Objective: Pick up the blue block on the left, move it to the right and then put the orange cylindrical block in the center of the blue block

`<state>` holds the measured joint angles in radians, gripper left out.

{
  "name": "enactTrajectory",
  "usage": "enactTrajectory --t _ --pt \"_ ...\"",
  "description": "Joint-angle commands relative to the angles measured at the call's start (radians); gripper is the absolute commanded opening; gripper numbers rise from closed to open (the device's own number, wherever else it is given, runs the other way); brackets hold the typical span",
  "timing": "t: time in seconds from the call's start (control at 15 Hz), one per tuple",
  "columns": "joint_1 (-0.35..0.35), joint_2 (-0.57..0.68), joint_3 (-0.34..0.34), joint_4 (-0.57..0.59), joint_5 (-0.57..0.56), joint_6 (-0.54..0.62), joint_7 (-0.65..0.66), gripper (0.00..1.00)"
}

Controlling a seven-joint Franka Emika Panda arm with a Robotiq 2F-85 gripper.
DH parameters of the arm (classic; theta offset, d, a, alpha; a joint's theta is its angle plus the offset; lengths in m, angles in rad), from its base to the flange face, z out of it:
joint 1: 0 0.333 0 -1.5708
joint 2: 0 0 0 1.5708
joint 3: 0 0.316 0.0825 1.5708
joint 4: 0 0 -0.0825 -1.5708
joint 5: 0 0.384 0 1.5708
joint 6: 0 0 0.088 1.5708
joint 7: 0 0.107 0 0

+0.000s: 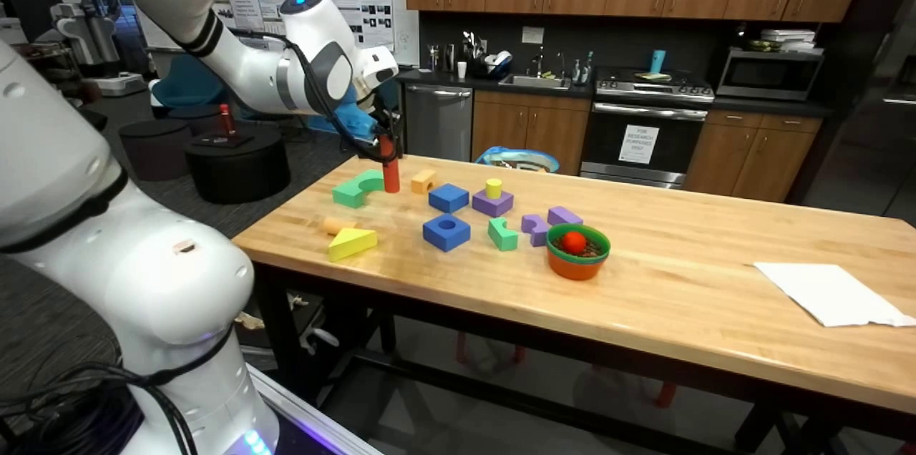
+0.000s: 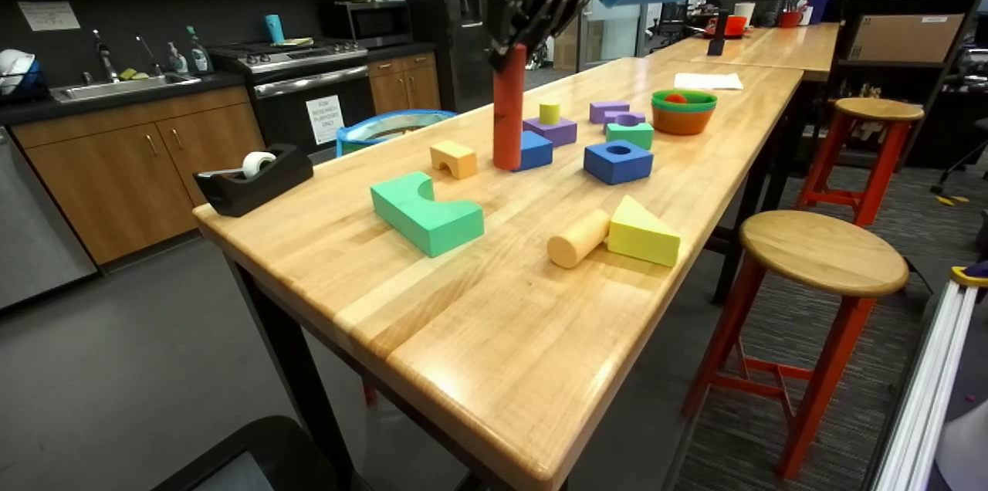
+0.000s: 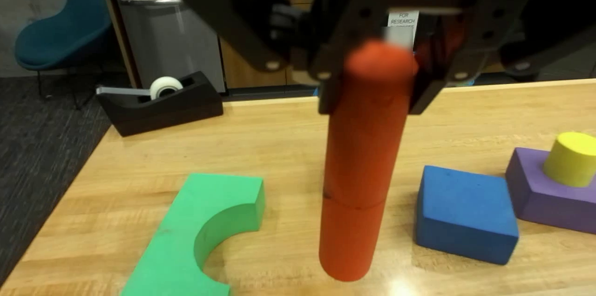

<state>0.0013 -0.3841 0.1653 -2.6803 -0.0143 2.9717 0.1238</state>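
Observation:
The orange cylindrical block (image 1: 390, 172) is a slim, tall orange-red cylinder, held roughly upright. My gripper (image 3: 372, 106) is shut on its upper end, with a finger on either side. It also shows in an exterior view (image 2: 509, 62). The cylinder's lower end (image 3: 347, 259) hangs between the green curved block and a blue block; whether it touches the table is hard to tell. Two blue blocks lie on the table. A plain-topped blue block (image 3: 465, 214) is right of the cylinder. A blue block with a round hole in its top (image 2: 617, 163) is outside the wrist view.
A green curved block (image 3: 186, 231) lies left of the cylinder. A yellow cylinder (image 2: 549, 113) stands on a purple block (image 1: 494, 204). An arch block (image 2: 454, 159), a tan cylinder (image 2: 579, 238), a yellow wedge (image 2: 644, 232), a bowl (image 1: 576, 267) and a tape dispenser (image 3: 163, 105) stand around.

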Motion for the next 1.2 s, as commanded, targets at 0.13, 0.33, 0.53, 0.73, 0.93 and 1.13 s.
enactTrajectory --t 0.13,0.33,0.53,0.73,0.93,1.13 --pt "-0.001 -0.311 -0.105 -0.129 0.003 -0.179 -0.04 0.15" --pt "-0.037 -0.367 -0.146 -0.098 -0.007 -0.276 -0.062 0.15" --pt "-0.063 -0.387 -0.188 -0.093 -0.015 -0.313 -0.102 0.15" --pt "-0.096 -0.363 -0.215 -0.093 -0.019 -0.325 -0.122 0.15" --pt "-0.134 -0.326 -0.22 -0.097 -0.032 -0.304 -0.127 0.15" --pt "-0.17 -0.282 -0.208 -0.098 -0.06 -0.246 -0.114 0.15"
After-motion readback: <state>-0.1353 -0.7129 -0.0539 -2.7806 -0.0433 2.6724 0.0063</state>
